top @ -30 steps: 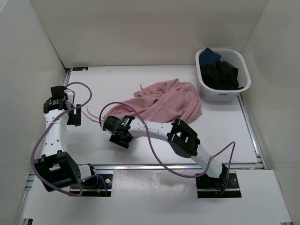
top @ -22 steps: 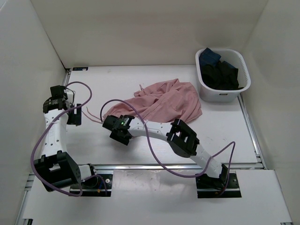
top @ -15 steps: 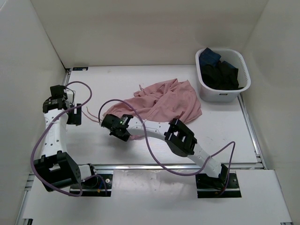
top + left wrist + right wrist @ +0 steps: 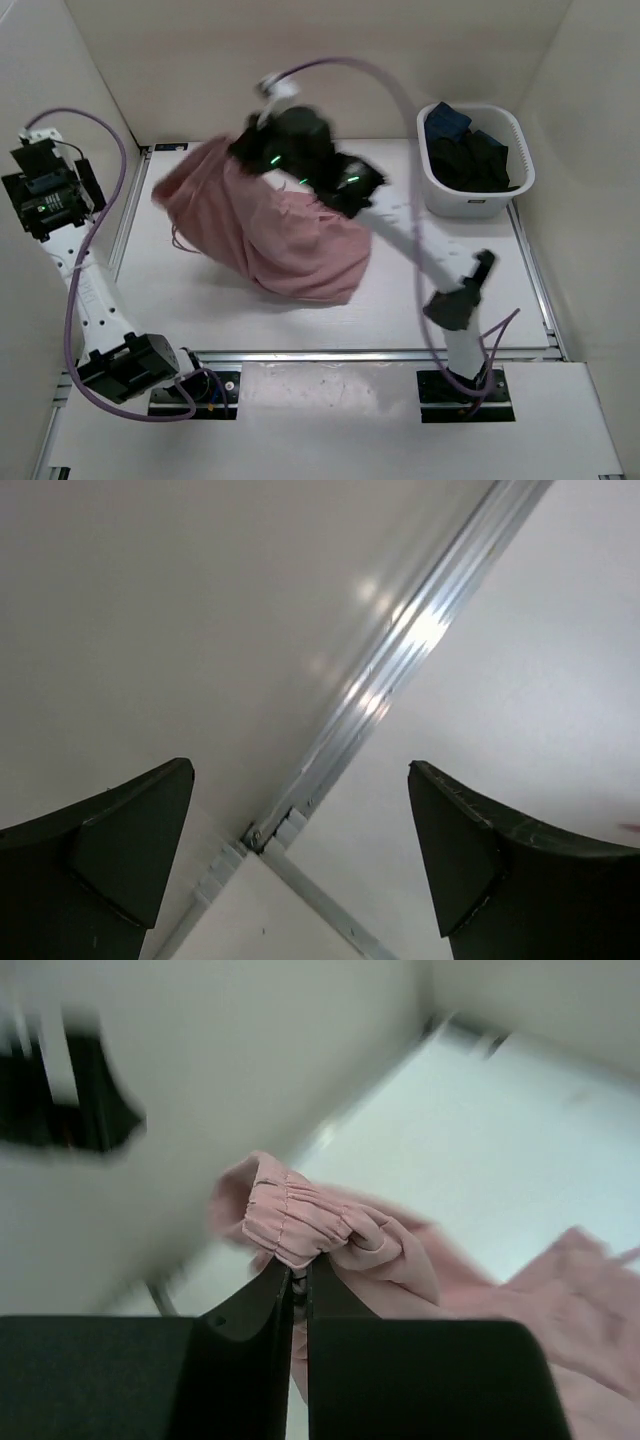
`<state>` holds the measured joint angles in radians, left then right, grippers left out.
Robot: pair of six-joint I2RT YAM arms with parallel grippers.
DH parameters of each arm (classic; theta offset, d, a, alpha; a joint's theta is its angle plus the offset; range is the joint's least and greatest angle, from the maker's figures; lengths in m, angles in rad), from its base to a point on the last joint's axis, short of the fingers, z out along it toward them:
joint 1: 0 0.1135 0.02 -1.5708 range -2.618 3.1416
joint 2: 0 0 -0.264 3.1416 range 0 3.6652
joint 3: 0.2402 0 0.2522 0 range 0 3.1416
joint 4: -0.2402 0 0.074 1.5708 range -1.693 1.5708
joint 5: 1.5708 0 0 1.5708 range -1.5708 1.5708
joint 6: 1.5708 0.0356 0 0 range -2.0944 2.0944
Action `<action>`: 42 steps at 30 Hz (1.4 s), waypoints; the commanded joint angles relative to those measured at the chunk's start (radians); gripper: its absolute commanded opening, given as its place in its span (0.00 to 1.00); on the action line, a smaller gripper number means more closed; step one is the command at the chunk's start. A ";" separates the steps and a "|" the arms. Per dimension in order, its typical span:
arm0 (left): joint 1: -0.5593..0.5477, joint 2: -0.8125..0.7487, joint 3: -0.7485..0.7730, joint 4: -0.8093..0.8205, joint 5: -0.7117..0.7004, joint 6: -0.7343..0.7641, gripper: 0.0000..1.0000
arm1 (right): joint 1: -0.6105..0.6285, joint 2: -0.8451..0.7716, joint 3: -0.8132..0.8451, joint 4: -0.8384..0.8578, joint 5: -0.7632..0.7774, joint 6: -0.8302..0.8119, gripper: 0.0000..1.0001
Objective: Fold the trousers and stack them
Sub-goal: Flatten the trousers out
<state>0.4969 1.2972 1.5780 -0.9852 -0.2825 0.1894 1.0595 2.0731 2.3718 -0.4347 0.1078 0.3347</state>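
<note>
Two arms: the right gripper (image 4: 298,1260) is working high toward eleven o'clock over the worktop (image 4: 470,290), and the left gripper (image 4: 300,840) is hovering out at nine o'clock beside the side wall.
Right jaws: pressing together on the gathered elastic waist, which is showing plainly in the wrist view.
Left jaws: standing wide apart and gripping nothing, facing only the wall and an aluminium rail (image 4: 400,660).
Trousers (image 4: 290,240): hanging from the right jaws as a loose pink drape, with the lower folds seeming to be trailing on the worktop near its centre.
Why held so: lifting by the waist is probably letting the legs drop straight, so the cloth can be spread flat before folding. Blur overhead is suggesting a quick swing.
White basket (image 4: 478,205): sitting at two o'clock, carrying dark clothes (image 4: 475,160), well apart from the trousers.
Surface and room: a white matte worktop is lying inside plain pale walls (image 4: 300,60) that are closing in three sides.
</note>
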 commanded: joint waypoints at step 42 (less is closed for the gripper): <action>-0.672 0.132 -0.739 0.393 0.221 0.501 1.00 | -0.487 -1.164 -1.252 -0.487 0.716 0.885 0.00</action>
<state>-0.1825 1.4017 0.8276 -0.6769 -0.0849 0.6174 0.5697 0.9066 1.1233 -0.9215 0.7612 1.1870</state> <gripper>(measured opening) 0.998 0.038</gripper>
